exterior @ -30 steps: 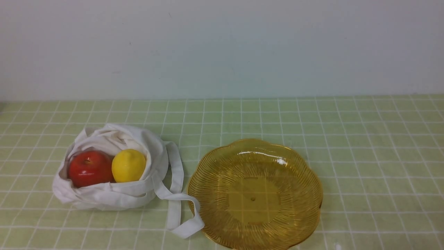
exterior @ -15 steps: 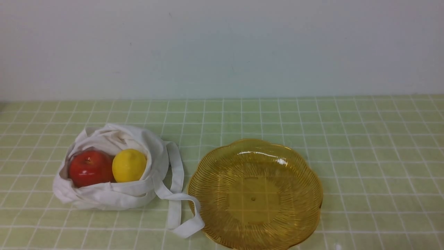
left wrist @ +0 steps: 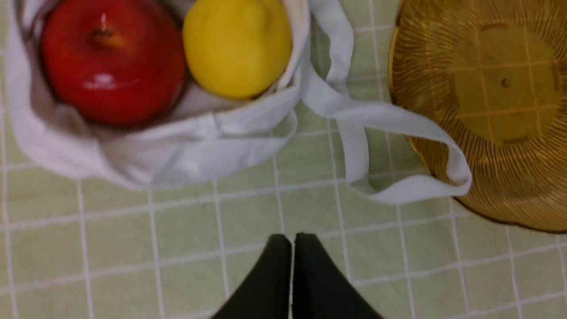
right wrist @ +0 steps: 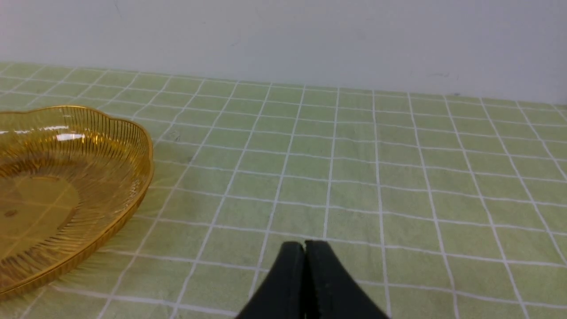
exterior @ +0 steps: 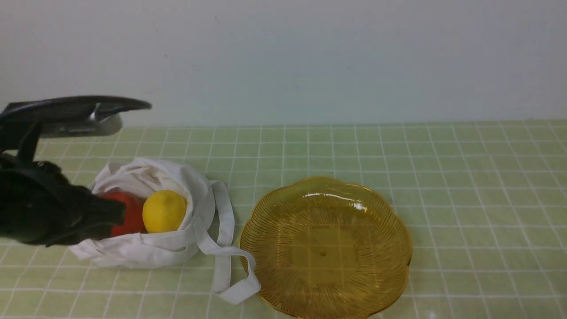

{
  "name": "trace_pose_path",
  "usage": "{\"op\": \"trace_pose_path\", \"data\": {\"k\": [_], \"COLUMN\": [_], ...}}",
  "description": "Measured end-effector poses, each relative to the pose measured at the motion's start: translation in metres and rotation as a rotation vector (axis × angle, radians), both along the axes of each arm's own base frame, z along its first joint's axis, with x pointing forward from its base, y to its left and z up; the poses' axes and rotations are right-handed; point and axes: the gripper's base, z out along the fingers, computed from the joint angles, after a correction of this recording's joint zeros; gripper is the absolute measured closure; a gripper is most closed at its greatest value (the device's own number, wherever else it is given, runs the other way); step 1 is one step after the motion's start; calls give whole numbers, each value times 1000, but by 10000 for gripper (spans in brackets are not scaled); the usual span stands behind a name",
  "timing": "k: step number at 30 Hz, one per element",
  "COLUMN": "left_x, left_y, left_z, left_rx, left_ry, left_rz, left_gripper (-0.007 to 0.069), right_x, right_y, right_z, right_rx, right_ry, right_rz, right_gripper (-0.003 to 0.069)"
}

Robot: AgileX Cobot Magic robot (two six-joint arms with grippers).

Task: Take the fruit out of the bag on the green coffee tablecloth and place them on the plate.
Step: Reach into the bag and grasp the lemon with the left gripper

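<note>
A worktop covered by a pale green tablecloth with a grid of thin white lines runs back to a plain white wall at its far edge.

Toward the left edge sits a soft white cloth bag, slumped open. Inside it, side by side and touching, are a glossy red apple on the left and a smooth yellow lemon on the right. A long white strap trails from the bag towards the near edge, and its loop lies against the rim of the plate.

The plate is a wide amber glass dish with a scalloped rim and fine ribs. It stands near the middle of the near edge, just right of the bag, with no fruit in it.

The black left arm reaches in from the left edge and hides part of the apple in the front view. The left claw has its two fingers pressed together, gripping nothing, over bare cloth just beside the bag.

The right claw is also together and grips nothing. It hangs over bare cloth on the plate's right side, apart from it.
</note>
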Motion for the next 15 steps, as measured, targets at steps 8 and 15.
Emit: {"op": "trace_pose_path", "data": {"k": [8, 15], "left_x": [47, 76], "left_y": [-5, -7], "left_z": [-16, -44], "left_rx": [61, 88], "left_ry": [-124, -144], "left_rz": [-119, -132], "left_gripper": [607, 393], "right_x": [0, 0], "right_y": [0, 0], "right_z": [0, 0], "right_rx": [0, 0], "right_ry": [0, 0], "right_rz": [0, 0], "right_gripper": [673, 673]}}
